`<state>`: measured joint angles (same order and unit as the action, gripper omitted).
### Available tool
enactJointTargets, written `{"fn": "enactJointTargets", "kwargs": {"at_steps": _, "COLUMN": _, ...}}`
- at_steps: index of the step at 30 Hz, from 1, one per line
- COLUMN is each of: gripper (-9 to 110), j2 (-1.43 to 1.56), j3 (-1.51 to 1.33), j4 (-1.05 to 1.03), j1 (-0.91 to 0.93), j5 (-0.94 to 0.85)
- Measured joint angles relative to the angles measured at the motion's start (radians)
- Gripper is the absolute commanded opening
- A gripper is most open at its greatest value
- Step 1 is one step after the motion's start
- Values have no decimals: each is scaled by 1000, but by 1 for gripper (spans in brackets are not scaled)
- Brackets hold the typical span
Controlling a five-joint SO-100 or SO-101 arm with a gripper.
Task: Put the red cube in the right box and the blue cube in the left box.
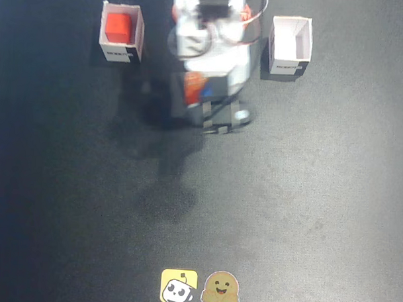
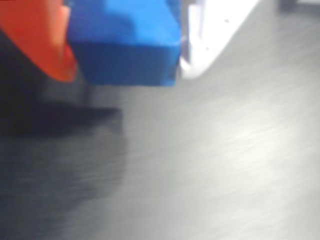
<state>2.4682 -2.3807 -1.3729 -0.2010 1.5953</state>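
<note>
Gripper, orange and white fingers, clamped on the small bright blue cube above the dark table. Fixed view, left to right: white cardboard box holding the small red cube; arm; empty white cardboard box. Risk: motion blur suggests speed; the cube may slip or clip the box rim.

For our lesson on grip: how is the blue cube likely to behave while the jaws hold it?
The blue cube looks rigid: its edges stay straight between the orange and white jaws, so it probably won't squash. Its flat faces suit a steady hold and it shouldn't roll if set down. It seems light, hanging above the table with no visible sag, though blur hides detail.
</note>
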Motion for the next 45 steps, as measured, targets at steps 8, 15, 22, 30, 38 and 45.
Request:
{"fn": "enactJointTargets", "kwargs": {"at_steps": 8, "gripper": 14, "j2": 54, "j3": 0, "j4": -52, "j1": -298, "j5": 97}}
{"fn": "enactJointTargets", "kwargs": {"at_steps": 15, "gripper": 14, "j2": 61, "j3": 0, "j4": -91, "j1": -502, "j5": 127}}
{"fn": "enactJointTargets", "kwargs": {"at_steps": 22, "gripper": 14, "j2": 40, "j3": 0, "j4": -103, "j1": -641, "j5": 127}}
{"fn": "enactJointTargets", "kwargs": {"at_steps": 30, "gripper": 14, "j2": -78, "j3": 91, "j4": -103, "j1": -775, "j5": 107}}
{"fn": "enactJointTargets", "kwargs": {"at_steps": 38, "gripper": 14, "j2": -141, "j3": 127, "j4": -103, "j1": -911, "j5": 121}}
{"fn": "enactJointTargets", "kwargs": {"at_steps": 45, "gripper": 14, "j2": -149, "j3": 127, "j4": -103, "j1": -980, "j5": 129}}
